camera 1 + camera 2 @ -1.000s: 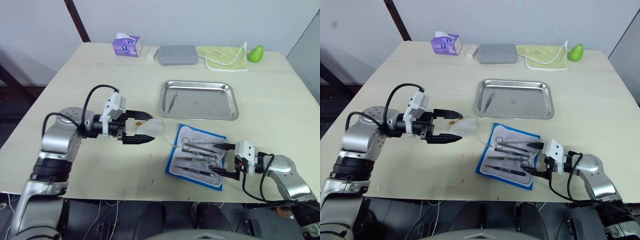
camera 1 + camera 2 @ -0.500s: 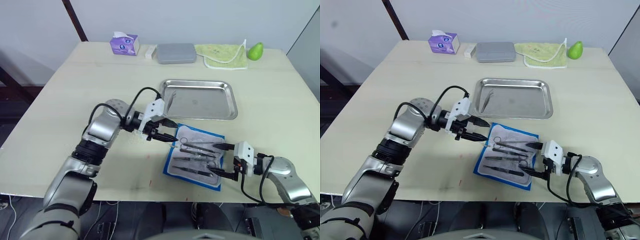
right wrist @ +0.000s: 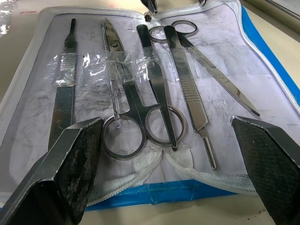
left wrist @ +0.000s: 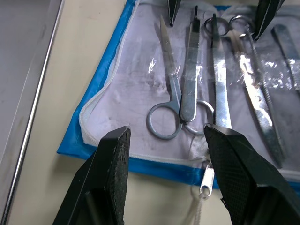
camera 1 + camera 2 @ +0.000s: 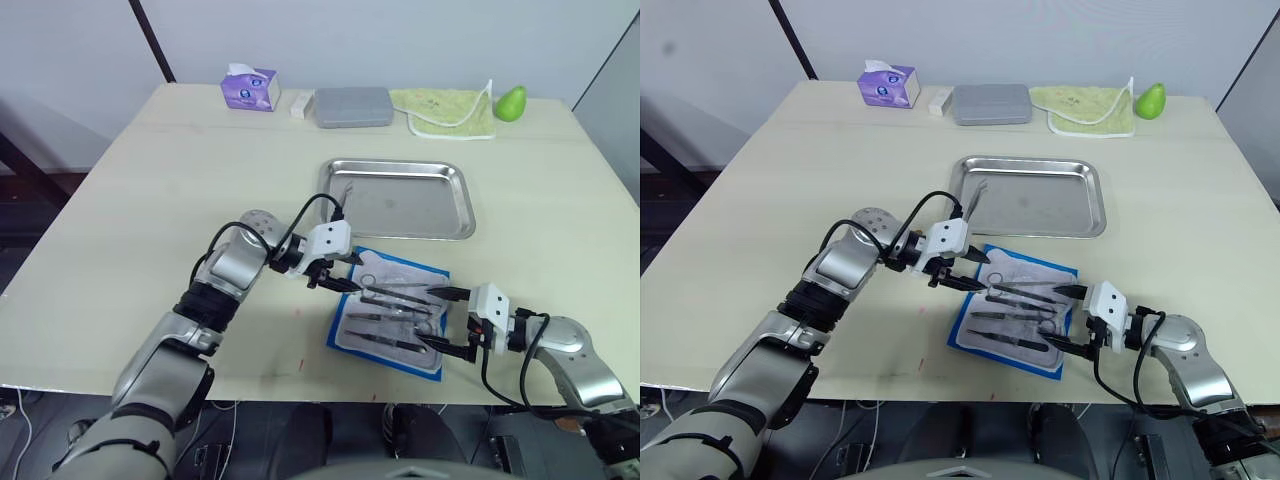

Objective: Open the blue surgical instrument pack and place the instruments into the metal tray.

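The blue surgical instrument pack (image 5: 336, 334) lies unfolded on the table in front of the metal tray (image 5: 410, 200), pale lining up. Several instruments (image 5: 393, 294) lie side by side on the lining under clear strips. One thin tool (image 5: 343, 203) rests at the tray's left end. My left gripper (image 5: 346, 276) is open at the pack's left edge, its fingers (image 4: 115, 154) straddling the scissors' rings (image 4: 163, 122). At the pack's right edge my right gripper (image 5: 430, 320) is open and low, with the handles of the instruments (image 3: 159, 101) just ahead of its fingers (image 3: 75, 150).
Along the far edge stand a purple tissue box (image 5: 250, 90), a small white block (image 5: 301, 103), a matte grey case (image 5: 354, 107), a yellow-green cloth (image 5: 450, 112) and a green pear-shaped object (image 5: 512, 103).
My left gripper has moved right from mid-table to the pack's left edge. The pale clear wrap that lay at its fingertips a second ago is no longer there. The right gripper has stayed put.
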